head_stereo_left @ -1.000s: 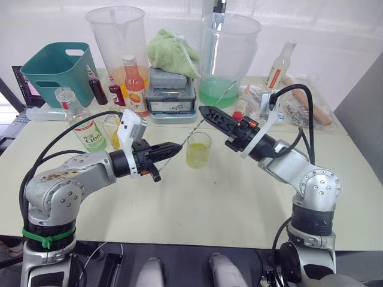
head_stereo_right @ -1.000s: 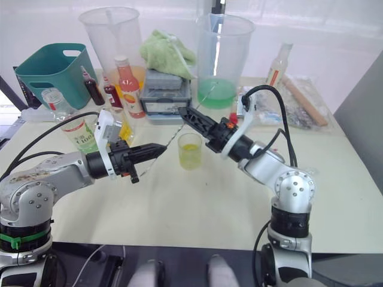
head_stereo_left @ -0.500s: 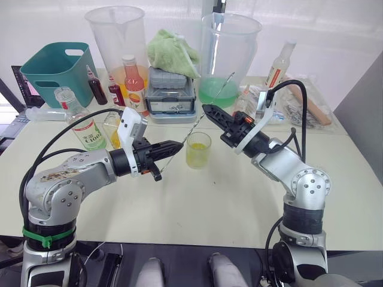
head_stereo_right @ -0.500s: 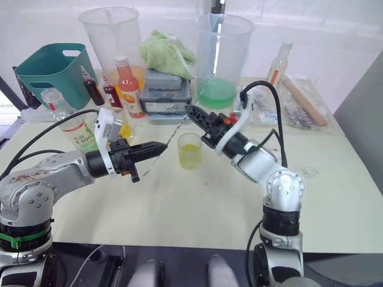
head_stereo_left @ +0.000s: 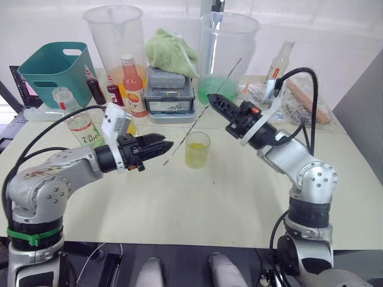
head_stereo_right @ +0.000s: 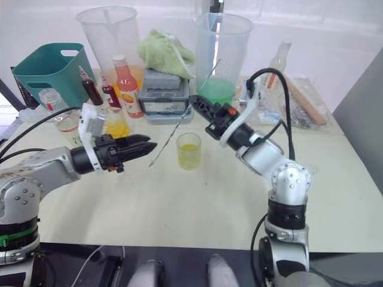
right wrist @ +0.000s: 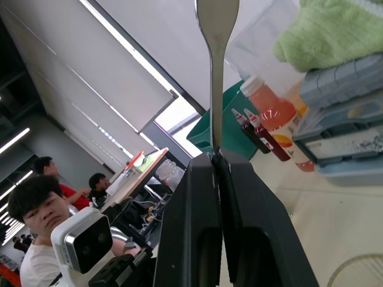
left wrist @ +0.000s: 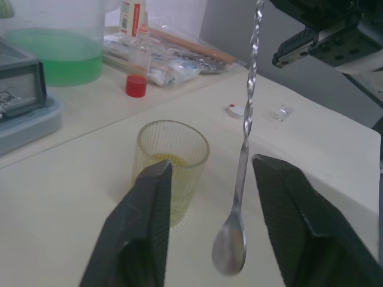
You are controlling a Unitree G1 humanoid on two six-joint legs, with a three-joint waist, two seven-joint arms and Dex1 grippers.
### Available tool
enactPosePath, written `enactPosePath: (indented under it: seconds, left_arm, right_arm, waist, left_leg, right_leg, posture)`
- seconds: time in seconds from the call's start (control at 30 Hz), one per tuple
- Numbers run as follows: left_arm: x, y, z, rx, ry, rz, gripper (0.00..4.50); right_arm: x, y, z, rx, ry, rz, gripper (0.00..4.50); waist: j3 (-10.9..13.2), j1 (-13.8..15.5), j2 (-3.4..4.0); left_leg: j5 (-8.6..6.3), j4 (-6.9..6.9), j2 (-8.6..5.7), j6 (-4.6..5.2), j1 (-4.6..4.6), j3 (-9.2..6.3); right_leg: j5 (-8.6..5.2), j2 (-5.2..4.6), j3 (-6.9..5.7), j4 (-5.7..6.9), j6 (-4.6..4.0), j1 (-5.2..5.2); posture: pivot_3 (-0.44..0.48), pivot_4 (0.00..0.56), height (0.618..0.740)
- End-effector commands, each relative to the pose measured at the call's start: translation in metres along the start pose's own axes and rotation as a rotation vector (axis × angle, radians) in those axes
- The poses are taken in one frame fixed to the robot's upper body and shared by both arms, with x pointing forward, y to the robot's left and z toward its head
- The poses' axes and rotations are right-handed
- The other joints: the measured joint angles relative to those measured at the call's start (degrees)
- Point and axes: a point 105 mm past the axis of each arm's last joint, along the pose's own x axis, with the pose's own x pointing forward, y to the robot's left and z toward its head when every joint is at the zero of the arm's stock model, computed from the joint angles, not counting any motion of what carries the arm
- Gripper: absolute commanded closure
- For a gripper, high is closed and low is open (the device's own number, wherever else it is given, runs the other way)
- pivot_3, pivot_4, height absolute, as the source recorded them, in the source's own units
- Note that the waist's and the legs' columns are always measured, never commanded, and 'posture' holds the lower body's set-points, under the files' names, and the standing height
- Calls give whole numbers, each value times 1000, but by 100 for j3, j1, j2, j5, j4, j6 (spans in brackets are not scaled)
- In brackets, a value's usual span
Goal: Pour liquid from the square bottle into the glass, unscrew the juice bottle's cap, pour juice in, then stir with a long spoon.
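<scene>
Your right gripper (head_stereo_left: 213, 98) is pinching the long spoon (head_stereo_left: 190, 126) by its upper stem, so the spoon is slanting down between the left gripper's (left wrist: 209, 179) open fingers, just beside the glass (head_stereo_left: 197, 149).

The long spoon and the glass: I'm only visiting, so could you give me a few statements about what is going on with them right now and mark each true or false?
1. The right gripper is shut on the long spoon. True.
2. The left gripper has its jaws clamped on the spoon. False: they stand open, with the spoon's bowl hanging between them.
3. The glass holds yellow liquid. True.
4. The spoon's bowl is inside the glass. False: it hangs beside the glass, outside it.
5. The glass lies tipped over. False: it stands upright on the table.
</scene>
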Motion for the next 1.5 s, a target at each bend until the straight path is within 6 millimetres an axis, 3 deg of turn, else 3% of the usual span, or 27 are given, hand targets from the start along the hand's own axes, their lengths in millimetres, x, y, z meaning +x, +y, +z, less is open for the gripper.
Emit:
enactPosePath:
  seconds: [0.03, 0.13, 0.27, 0.5, 1.03, 1.3, 1.5]
  left_arm:
    - [-13, 6, 14, 61, -46, 25, 825]
    - [-18, 12, 8, 75, -26, 58, 14]
    - [-23, 11, -8, 146, 7, 66, 14]
    - [-25, -9, -21, 261, -7, -2, 14]
    - [-19, 10, -38, 357, 52, 129, 14]
    - [-20, 11, -37, 377, 46, 138, 14]
    - [-20, 9, -40, 388, 56, 131, 14]
  right_arm:
    - [2, 17, 29, -112, -59, 79, 4500]
    - [5, 19, 39, -214, -34, 107, 4500]
    - [11, 17, 41, -449, 81, 134, 4500]
    - [12, 1, 21, -589, 180, 151, 4500]
    - [19, -22, 5, -881, 307, 131, 4500]
    - [31, -28, -10, -892, 259, 175, 4500]
    - [40, -13, -20, -866, 177, 266, 4500]
  waist:
    - [0, 3, 1]
    - [0, 6, 0]
    - [6, 10, 10]
    - [6, 14, 10]
    - [6, 15, 10]
    - [6, 12, 10]
    - [7, 8, 10]
  left_leg:
    - [0, 0, 0, 0, -3, 0]
    - [0, -1, 0, 0, -10, 0]
    - [0, -1, -2, -1, -19, 2]
    - [0, -8, 0, -1, -21, 1]
    - [1, -6, 0, -1, -20, 1]
    - [1, -6, 0, -2, -20, 0]
    - [1, -6, 0, -2, -20, 0]
  right_leg:
    - [0, 0, 0, 0, -1, -2]
    - [2, -1, -1, -3, -3, -5]
    - [3, -5, -3, -8, -5, -13]
    - [0, -6, -8, -6, -14, -16]
    - [1, -5, -8, -4, -14, -16]
    - [1, -5, -9, -1, -14, -17]
    - [2, -4, -11, 1, -15, -18]
  posture:
    - [0, 150, 698]
    - [0, 150, 698]
    - [0, 150, 698]
    - [0, 150, 698]
    - [0, 150, 698]
    - [0, 150, 698]
    - [0, 150, 698]
